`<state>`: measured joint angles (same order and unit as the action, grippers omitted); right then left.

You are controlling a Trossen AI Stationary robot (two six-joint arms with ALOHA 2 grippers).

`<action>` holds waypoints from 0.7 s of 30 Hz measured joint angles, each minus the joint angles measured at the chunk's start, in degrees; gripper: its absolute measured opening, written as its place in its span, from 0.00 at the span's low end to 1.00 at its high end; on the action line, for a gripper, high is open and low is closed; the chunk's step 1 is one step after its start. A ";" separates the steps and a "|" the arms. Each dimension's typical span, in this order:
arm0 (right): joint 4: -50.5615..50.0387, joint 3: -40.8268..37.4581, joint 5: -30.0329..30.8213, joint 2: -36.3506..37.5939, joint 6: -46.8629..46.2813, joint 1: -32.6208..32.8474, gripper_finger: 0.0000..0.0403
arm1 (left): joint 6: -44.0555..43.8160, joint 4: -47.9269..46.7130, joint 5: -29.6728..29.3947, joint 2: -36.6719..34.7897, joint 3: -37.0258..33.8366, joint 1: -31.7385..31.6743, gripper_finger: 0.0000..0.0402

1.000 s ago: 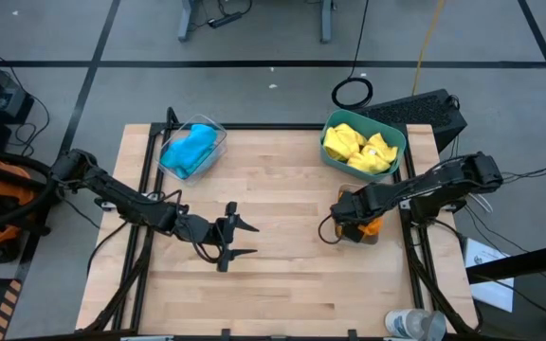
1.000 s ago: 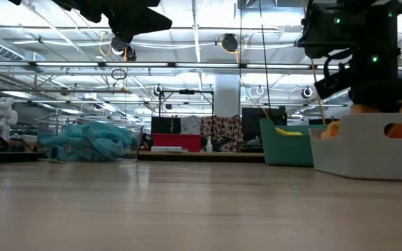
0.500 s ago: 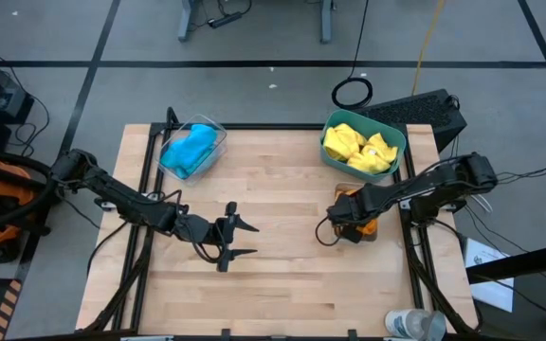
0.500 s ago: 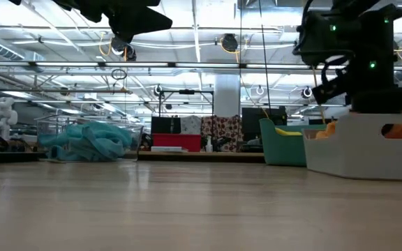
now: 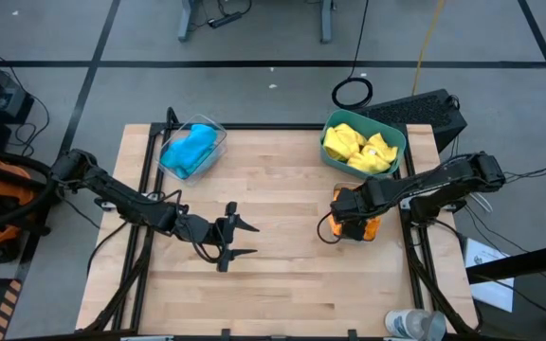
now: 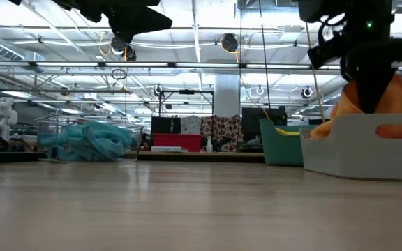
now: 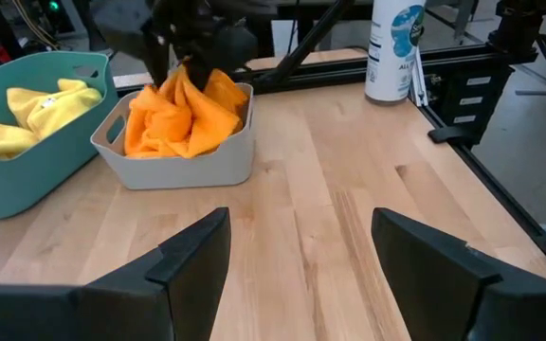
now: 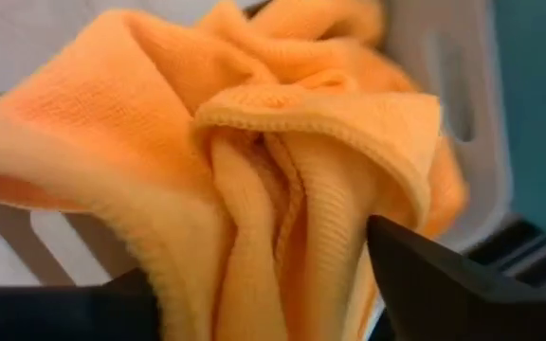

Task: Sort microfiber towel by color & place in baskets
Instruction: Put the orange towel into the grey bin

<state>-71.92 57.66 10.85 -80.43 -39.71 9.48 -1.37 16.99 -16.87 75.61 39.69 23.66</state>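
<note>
The sorting looks almost finished. The soft sky blue cloths (image 5: 191, 150) lie in the clear plastic basket (image 5: 212, 126) at the far left of the wooden table (image 5: 273, 275). The bright yellow cloths (image 5: 358, 147) lie in the big deep teal basket (image 5: 396, 135) at the far right. The fluffy orange cloths (image 7: 180, 112) sit bunched up in the small grey basket (image 7: 188, 164), just in front of the teal one. No cloth lies loose on the table, so I think only the letting go is left.

The right gripper (image 5: 346, 214) is down over the small grey basket. In its own wrist view, 2 dark fingers (image 8: 444, 284) stand apart with a fold of orange cloth between them. The cloth touches the fingers, but the claw looks let go, not pinching. A peak of orange cloth pokes up above the basket rim.

The left gripper (image 5: 238, 239) waits above the middle of the table. Its 2 fingers (image 7: 192, 256) are spread wide and hold nothing.
</note>
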 joint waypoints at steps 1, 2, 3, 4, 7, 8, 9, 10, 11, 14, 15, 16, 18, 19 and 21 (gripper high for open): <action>-1.09 0.91 0.77 0.11 0.39 0.02 0.59 | 0.00 0.00 0.01 0.00 -0.01 0.00 0.65; -2.34 1.92 1.55 0.13 0.86 0.02 0.61 | -0.04 -0.02 0.01 0.00 -0.01 0.00 0.65; -3.65 2.98 2.68 0.13 1.40 0.00 0.62 | -0.39 -0.02 0.03 0.00 -0.01 0.00 0.65; -5.16 4.10 3.79 0.13 1.90 0.01 0.64 | -0.97 -0.04 0.03 0.00 -0.01 0.00 0.65; -9.57 7.49 6.01 0.16 2.44 0.06 0.66 | -1.22 -0.08 0.04 0.00 0.00 0.00 0.65; -10.68 8.48 6.49 0.16 2.44 0.13 0.66 | -1.25 -0.18 0.05 0.00 -0.01 0.00 0.65; -11.79 9.51 7.00 0.16 2.34 0.50 0.65 | -1.25 -0.20 0.05 0.00 -0.01 0.00 0.65; -12.76 10.36 7.88 0.16 2.23 1.15 0.64 | -1.25 -0.20 0.05 0.00 0.00 -0.01 0.65; -13.64 11.06 8.76 0.18 2.27 2.07 0.62 | -1.26 -0.22 0.08 0.00 -0.01 -0.01 0.65; -14.09 12.14 9.72 0.18 2.09 5.22 0.55 | -1.27 -0.27 0.09 0.00 -0.01 0.00 0.65; -14.00 12.19 9.80 0.18 1.27 6.45 0.51 | -1.27 -0.39 0.10 0.00 0.00 -0.01 0.65; -14.07 12.19 9.85 0.18 0.21 7.87 0.47 | -1.27 -0.58 0.10 0.00 -0.01 0.00 0.65; -14.11 12.19 9.89 0.18 -2.46 10.99 0.38 | -1.29 -1.08 0.12 0.00 0.00 -0.02 0.65; -13.94 12.19 9.88 0.18 -3.88 12.64 0.32 | -1.29 -1.31 0.12 0.00 -0.01 -0.02 0.65; -13.25 12.19 9.86 0.18 -6.60 16.04 0.21 | -1.31 -1.46 0.14 0.00 -0.01 0.00 0.65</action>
<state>-85.17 69.84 20.71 -80.25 -46.31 25.52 -2.68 15.53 -16.73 75.61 39.68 23.66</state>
